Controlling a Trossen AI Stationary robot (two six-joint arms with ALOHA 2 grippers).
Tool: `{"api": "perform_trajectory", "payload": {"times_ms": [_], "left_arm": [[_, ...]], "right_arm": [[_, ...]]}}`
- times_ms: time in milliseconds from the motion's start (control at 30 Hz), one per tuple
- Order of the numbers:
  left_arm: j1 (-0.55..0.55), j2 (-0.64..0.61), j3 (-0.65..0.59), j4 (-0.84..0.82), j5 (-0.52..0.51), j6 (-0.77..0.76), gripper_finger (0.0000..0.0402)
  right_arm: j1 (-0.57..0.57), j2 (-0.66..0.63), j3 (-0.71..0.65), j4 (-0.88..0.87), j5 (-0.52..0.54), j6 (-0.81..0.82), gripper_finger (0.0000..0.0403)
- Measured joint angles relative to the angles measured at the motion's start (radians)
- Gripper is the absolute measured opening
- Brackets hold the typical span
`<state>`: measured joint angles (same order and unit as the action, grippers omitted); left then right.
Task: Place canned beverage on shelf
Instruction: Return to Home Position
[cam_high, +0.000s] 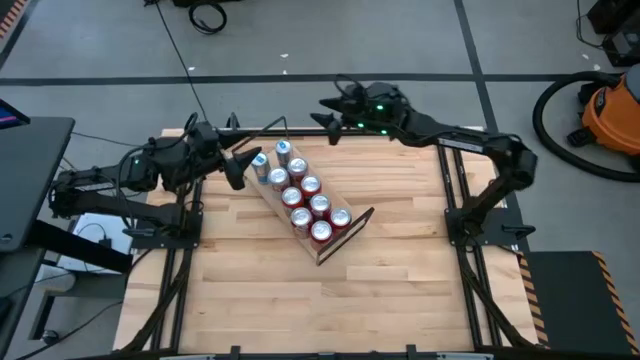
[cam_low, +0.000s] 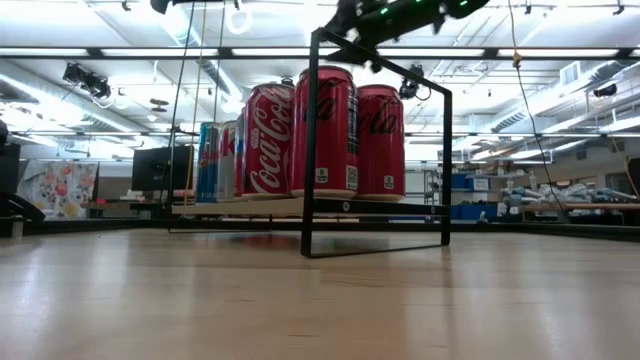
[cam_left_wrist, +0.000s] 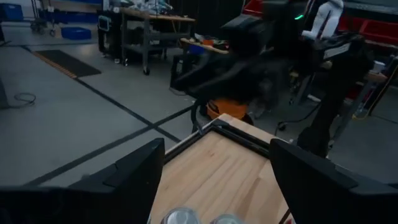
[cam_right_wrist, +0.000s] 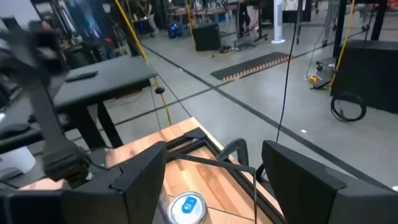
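Note:
The shelf (cam_high: 345, 235), a light-wood plank with black wire end frames (cam_low: 375, 150), lies slantwise on the middle of the table. Several cans stand upright on it in two rows: red ones (cam_high: 310, 205) toward its near end, blue-and-silver ones (cam_high: 283, 150) at its far end. My left gripper (cam_high: 240, 170) hovers open beside the shelf's far-left end, with can tops (cam_left_wrist: 180, 216) showing below its fingers. My right gripper (cam_high: 325, 115) hangs open over the table's far edge, above and beyond a blue can (cam_right_wrist: 186, 208). Nothing is between the fingers of either gripper.
Bare wood (cam_high: 320, 310) fills the table's near half. Black frame rails (cam_high: 455, 190) run along the table's sides. An orange vacuum (cam_high: 610, 110) stands on the floor at the far right, and a dark desk (cam_high: 30, 170) at the left.

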<state>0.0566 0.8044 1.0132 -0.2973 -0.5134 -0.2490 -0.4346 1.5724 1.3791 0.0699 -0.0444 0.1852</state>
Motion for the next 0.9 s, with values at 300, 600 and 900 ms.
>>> {"api": "perform_trajectory", "payload": {"times_ms": [300,600,900], "left_arm": [[0.016,-0.195,-0.19,0.086,0.0,-0.043,0.0297],[0.027,-0.355,-0.309,0.082,-0.002,-0.096,0.0297],[0.027,-0.473,-0.462,0.076,-0.001,-0.23,0.0297]], "right_arm": [[0.008,-0.242,-0.188,0.034,0.014,0.047,0.0275],[0.009,-0.517,-0.487,0.134,0.064,0.182,0.0273],[0.009,-0.727,-0.756,0.235,0.114,0.344,0.0264]]}}
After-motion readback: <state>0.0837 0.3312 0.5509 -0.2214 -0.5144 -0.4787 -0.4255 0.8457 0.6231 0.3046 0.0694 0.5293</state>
